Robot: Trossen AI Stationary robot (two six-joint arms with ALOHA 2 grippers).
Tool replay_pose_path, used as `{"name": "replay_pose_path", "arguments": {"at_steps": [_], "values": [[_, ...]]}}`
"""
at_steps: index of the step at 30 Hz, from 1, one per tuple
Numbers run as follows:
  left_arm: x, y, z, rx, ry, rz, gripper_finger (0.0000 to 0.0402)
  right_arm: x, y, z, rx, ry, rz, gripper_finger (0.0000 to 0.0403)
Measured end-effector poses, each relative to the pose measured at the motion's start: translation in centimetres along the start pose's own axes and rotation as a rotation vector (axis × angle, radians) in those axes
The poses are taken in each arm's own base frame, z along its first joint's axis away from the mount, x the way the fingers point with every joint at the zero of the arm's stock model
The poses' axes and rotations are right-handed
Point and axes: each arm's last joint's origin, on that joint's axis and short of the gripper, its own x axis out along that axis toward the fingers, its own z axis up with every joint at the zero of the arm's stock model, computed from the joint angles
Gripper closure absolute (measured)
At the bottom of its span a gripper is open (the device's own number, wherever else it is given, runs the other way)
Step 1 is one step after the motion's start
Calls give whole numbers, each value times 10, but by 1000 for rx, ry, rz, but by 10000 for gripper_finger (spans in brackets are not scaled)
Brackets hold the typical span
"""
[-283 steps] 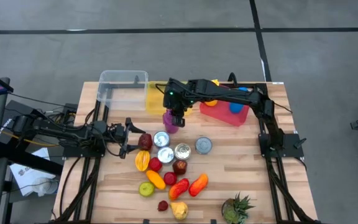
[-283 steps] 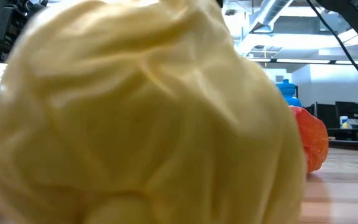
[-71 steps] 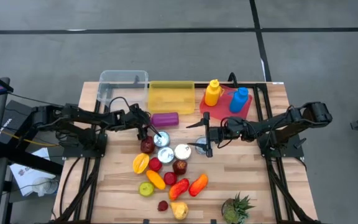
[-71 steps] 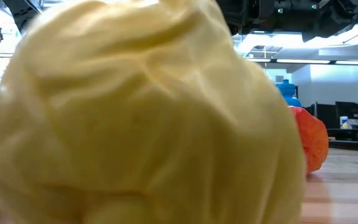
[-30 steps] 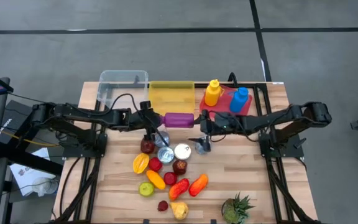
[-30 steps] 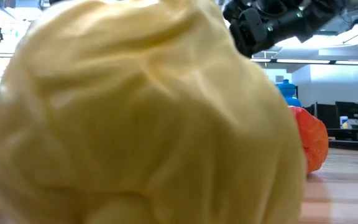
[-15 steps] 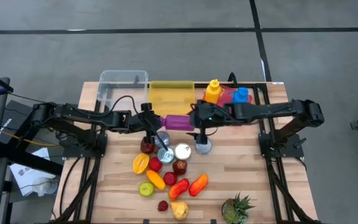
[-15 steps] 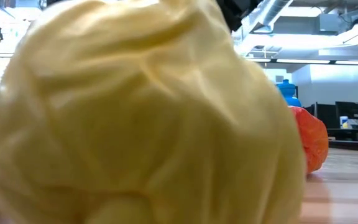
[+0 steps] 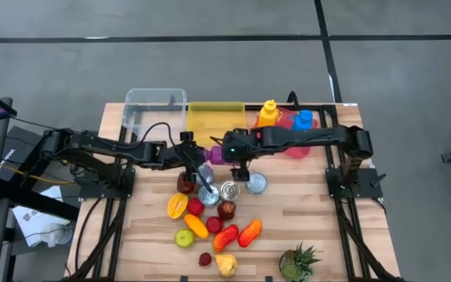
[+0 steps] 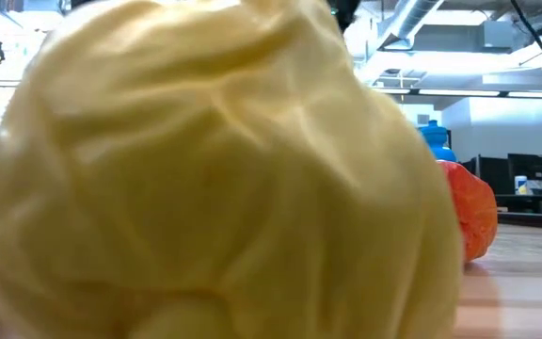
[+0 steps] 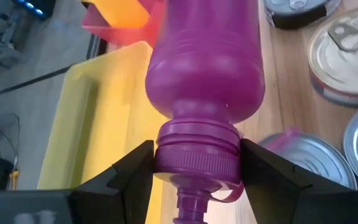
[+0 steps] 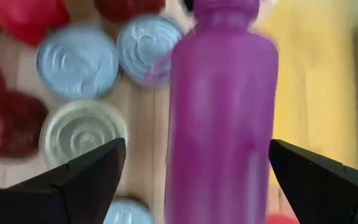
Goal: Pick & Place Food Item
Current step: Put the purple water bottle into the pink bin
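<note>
As right end effector point(image 12: 191, 180) reached purple bottle point(image 12: 222, 106); left end effector point(image 11: 194, 168) still clamps cap

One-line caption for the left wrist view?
Left end effector clamps purple bottle at its neck, beside yellow bin and cans.

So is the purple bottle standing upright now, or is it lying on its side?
On its side. The purple bottle is horizontal in front of the yellow bin, with the left gripper closed around its neck and the right gripper open around its body.
</note>
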Motion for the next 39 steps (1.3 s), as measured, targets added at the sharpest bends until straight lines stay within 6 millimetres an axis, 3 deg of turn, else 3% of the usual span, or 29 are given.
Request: {"name": "replay_pose_path", "arguments": {"at_steps": [10, 16, 25, 29, 33, 39], "values": [[-4, -6, 10, 31, -76, 38, 203, 8, -7, -2, 32, 44, 7, 17], [-6, -8, 14, 27, -114, 41, 223, 8, -7, -1, 46, 39, 7, 17], [-7, -8, 13, 40, -89, 61, 343, 8, -8, 1, 95, 20, -30, 17], [-8, -10, 6, 49, -33, 37, 372, 7, -3, -2, 127, 48, -41, 21], [-5, -6, -7, -15, 85, 25, 357, 5, 12, 1, 95, 37, -23, 30], [9, 1, -39, -67, 224, -15, 260, 1, 36, 11, 18, -50, 1, 50]]}}
